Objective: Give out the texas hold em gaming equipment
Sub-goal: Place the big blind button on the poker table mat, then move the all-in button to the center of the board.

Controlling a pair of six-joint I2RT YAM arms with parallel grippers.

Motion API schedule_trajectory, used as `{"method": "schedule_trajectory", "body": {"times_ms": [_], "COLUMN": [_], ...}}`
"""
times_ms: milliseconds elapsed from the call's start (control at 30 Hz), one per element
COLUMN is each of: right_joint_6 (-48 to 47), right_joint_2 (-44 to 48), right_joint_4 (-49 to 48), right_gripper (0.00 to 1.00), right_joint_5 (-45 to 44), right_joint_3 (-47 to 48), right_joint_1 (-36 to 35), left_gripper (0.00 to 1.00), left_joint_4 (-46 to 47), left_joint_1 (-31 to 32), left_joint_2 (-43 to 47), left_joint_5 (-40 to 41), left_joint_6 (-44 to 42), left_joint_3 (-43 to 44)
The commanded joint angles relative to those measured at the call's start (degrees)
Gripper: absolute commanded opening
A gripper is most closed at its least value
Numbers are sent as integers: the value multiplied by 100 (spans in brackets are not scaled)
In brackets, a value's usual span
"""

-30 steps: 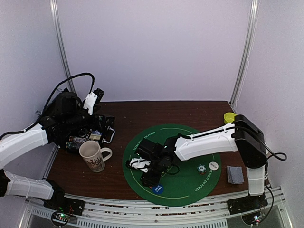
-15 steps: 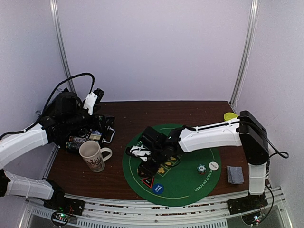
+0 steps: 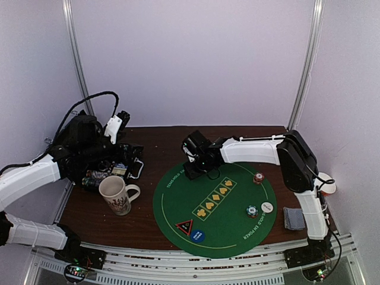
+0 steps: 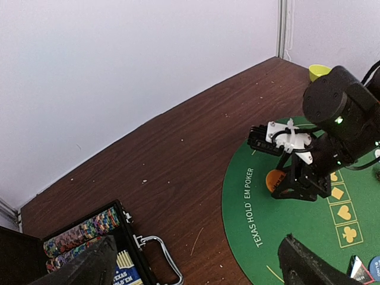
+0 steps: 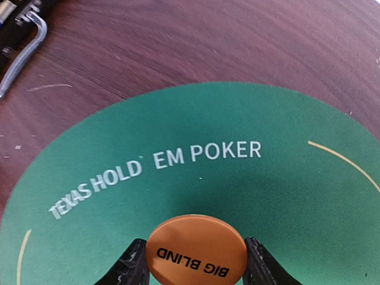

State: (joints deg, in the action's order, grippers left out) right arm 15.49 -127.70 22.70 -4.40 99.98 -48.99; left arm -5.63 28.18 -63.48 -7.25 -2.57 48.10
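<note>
Right gripper pinches the orange button marked BIG BLIND by its edges, one finger on each side, jaws part-spread to the button's width. Position: far-left rim of the green mat, beside the TEXAS HOLD 'EM POKER lettering. Whether the button touches the felt cannot be determined.

Nearest the arm bases, on the mat: blue button, with a red triangular marker just beside it. Farther back, on the mat's right part: teal-white chip stack and white button, close together. Playing cards lie off the mat to its right, on the wooden table. Beyond these, the red-white chip stack stands near the mat's right rim.

Left of the mat: patterned mug, upright. Behind it, an open case with rows of chips. Left gripper hangs above the case, fingers spread wide, holding nothing. Yellow bowl sits at the table's far right.
</note>
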Motion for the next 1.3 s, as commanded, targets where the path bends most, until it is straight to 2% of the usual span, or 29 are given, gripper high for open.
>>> {"method": "schedule_trajectory", "body": {"times_ms": [0, 133, 433, 567, 667, 733, 867, 967, 1267], "right_joint_6": [167, 142, -19, -18, -359, -474, -60, 345, 927], "right_joint_2": [-329, -506, -332, 462, 1318, 1809, 2304, 2443, 1714], "right_joint_4": [345, 555, 891, 841, 587, 479, 424, -63, -214], "right_gripper": [52, 67, 76, 76, 75, 72, 69, 69, 57], "right_joint_5": [-355, -349, -299, -160, 628, 717, 1779, 2239, 2537], "right_joint_3": [369, 623, 969, 285, -659, -1344, -2300, -2854, -2853], "right_joint_1": [8, 13, 12, 7, -81, -262, -481, -731, -1331], "left_gripper": [98, 98, 98, 98, 98, 98, 98, 98, 98], "left_joint_4": [194, 194, 185, 185, 185, 185, 185, 176, 177], "left_joint_1": [-21, -15, -23, -18, -19, -20, -21, -16, -23], "left_joint_2": [-46, -33, 0, 7, 0, 3, -5, -6, 61], "left_joint_5": [22, 40, 56, 58, 52, 52, 49, 39, 34], "left_joint_6": [-81, -92, -101, -112, -110, -119, -117, -119, -121], "left_joint_3": [-35, -47, -60, -59, -63, -59, -50, -47, -64]}}
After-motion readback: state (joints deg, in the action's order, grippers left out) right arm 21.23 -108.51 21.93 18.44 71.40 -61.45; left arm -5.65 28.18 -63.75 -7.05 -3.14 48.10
